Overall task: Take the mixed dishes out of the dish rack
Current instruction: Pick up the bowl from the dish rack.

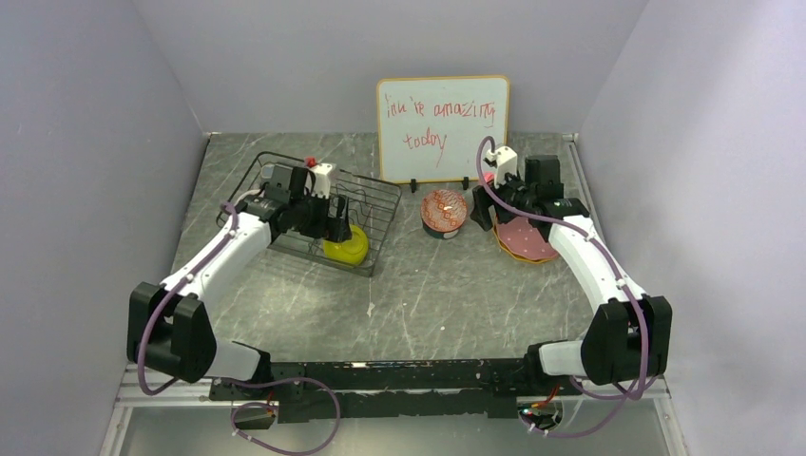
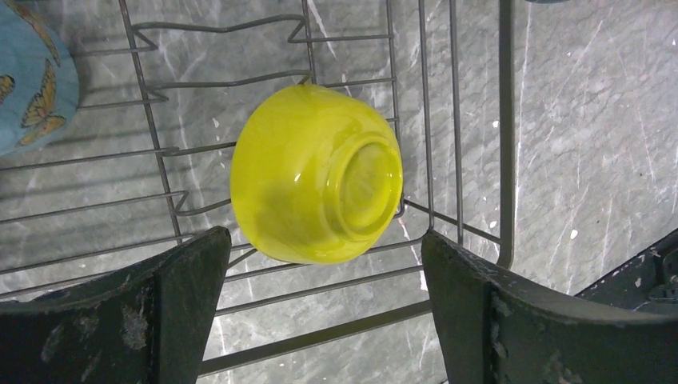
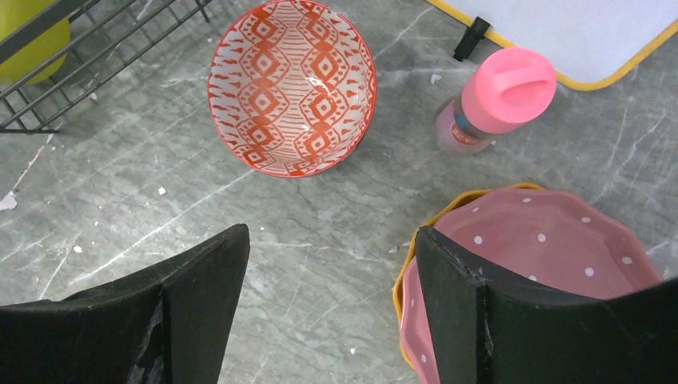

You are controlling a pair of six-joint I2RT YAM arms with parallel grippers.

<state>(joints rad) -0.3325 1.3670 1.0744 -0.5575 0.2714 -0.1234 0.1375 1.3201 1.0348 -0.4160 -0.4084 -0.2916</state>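
- Out already: pink speckled plates [image 3: 552,248] stacked by the tabletop's [image 3: 160,192] right edge; red-patterned bowl [image 3: 292,88] near its far edge.
- Remaining in the black wire dish rack [image 2: 505,120], far-left corner: upturned yellow bowl [image 2: 312,172], blue butterfly-print dish [image 2: 32,80].
- Jaws spread on both: left gripper [image 2: 321,240] poised above that bowl, right gripper [image 3: 332,240] empty over the plates.

Yellow-framed whiteboard [image 1: 443,128] with red handwriting, upright at upper centre of the overhead view, small pink-capped bottle [image 3: 496,100] close by its lower edge, upper right of the right wrist view, grey marbled counter [image 1: 428,294], plain grey walls [image 1: 86,142]
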